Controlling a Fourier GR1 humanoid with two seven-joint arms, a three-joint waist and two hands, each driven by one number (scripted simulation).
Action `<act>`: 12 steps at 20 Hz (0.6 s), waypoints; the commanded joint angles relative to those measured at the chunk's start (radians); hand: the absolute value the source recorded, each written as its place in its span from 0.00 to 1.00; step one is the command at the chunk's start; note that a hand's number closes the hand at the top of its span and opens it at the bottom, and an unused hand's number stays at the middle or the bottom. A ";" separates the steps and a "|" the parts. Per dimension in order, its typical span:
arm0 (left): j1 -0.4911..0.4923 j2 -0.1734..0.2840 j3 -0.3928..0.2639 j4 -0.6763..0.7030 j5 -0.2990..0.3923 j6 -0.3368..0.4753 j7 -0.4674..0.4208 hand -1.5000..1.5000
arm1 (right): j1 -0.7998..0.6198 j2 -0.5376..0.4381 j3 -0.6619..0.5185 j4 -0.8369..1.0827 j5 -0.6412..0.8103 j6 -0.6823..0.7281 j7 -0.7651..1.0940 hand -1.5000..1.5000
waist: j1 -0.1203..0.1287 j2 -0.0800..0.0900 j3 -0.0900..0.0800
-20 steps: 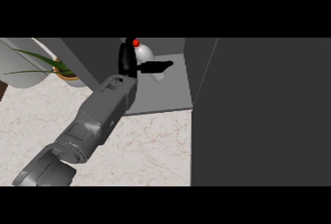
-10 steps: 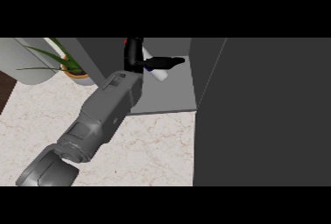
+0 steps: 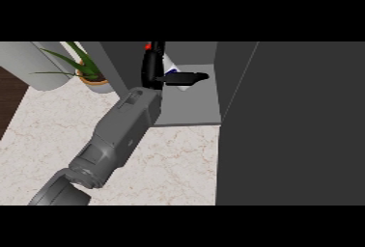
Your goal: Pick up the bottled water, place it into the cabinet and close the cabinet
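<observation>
The left hand (image 3: 158,72) reaches into the open cabinet (image 3: 192,113). The bottled water (image 3: 176,73) stands inside, mostly hidden behind its fingers.

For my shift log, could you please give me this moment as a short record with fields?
robot hand in view: black left robot hand on a grey forearm, reaching into the cabinet
item: white plastic water bottle with a red cap, largely hidden by the hand in front of it
bottle location: inside the open dark grey cabinet
cabinet door: dark panel at right, open
right robot hand: not in view
nearby: green potted plant on the counter, left of the cabinet
</observation>
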 commanded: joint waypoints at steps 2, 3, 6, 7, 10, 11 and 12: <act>0.089 -0.006 -0.049 -0.127 0.020 -0.031 0.051 0.00 | 0.013 0.010 0.015 -0.132 -0.032 -0.042 0.091 0.00 | 0.023 -0.008 0.000; 0.163 -0.006 -0.069 -0.150 0.027 -0.065 0.012 0.00 | -0.002 -0.007 -0.017 -0.075 -0.037 -0.016 0.055 0.00 | 0.022 -0.008 0.000; 0.235 -0.006 -0.177 -0.299 0.085 -0.060 0.047 0.00 | -0.003 0.024 0.048 -0.080 0.005 -0.035 0.063 0.00 | 0.014 -0.012 0.000; 0.244 -0.006 -0.184 -0.346 0.088 -0.079 0.067 0.00 | 0.001 0.022 0.026 -0.090 -0.022 -0.049 0.083 0.00 | 0.025 -0.013 0.000; 0.327 -0.006 -0.237 -0.451 0.127 -0.123 0.076 0.00 | -0.008 0.018 0.044 -0.136 -0.010 -0.068 0.123 0.00 | 0.026 -0.010 -0.001; 0.380 -0.006 -0.263 -0.512 0.112 -0.103 0.078 0.00 | 0.049 0.008 0.038 -0.139 -0.016 -0.045 0.088 0.00 | 0.031 -0.017 0.000; 0.418 -0.006 -0.262 -0.540 0.108 -0.122 0.043 0.00 | 0.030 0.019 0.056 -0.144 0.002 -0.055 0.087 0.00 | 0.035 -0.014 0.000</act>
